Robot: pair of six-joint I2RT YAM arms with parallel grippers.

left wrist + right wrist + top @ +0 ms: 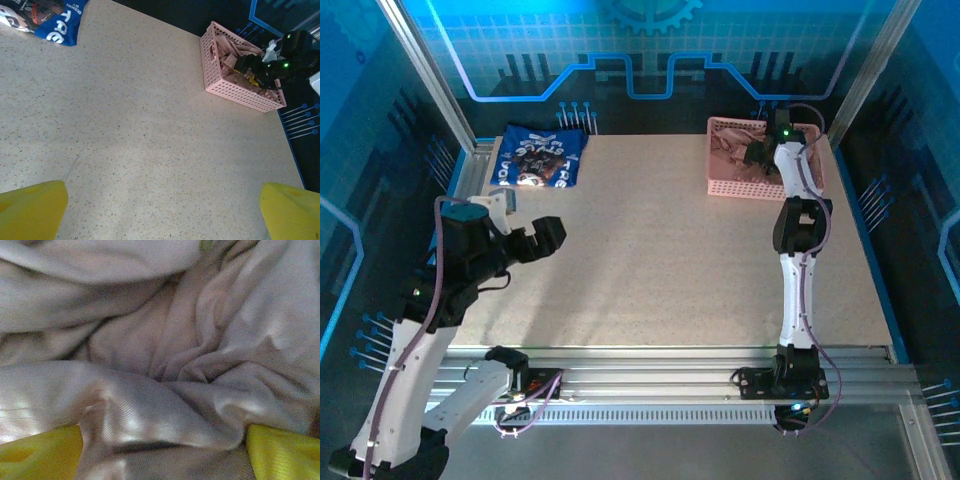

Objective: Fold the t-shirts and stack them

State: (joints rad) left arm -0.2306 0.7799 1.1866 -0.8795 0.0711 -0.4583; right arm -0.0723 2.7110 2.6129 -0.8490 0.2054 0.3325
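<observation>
From above, the navy shirt lies folded flat at the far left corner of the surface. At the far right stands the basket, with the pink shirt heaped inside it. The right arm stretches forward, and the right pincer is down inside the basket, in the cloth. The left pincer hangs above the bare left side of the surface, well apart from both shirts.

The left wrist camera shows that pincer's yellow fingertips set wide apart with nothing between them, so it is open and empty. The navy shirt sits at the far left of that view and the basket at the far right.

The right wrist camera looks straight onto rumpled pink cloth. Both yellow tips stand wide apart at the bottom corners, and a thick fold bulges between them, so the pincer is open and straddles the fold rather than pinching it.

The step in hand looks like lifting the pink shirt out. To do it well, the pincer should close on that one fold and catch a good bunch of cloth. It should then rise straight up so that the cloth does not snag on the basket wall or drag the basket along.
</observation>
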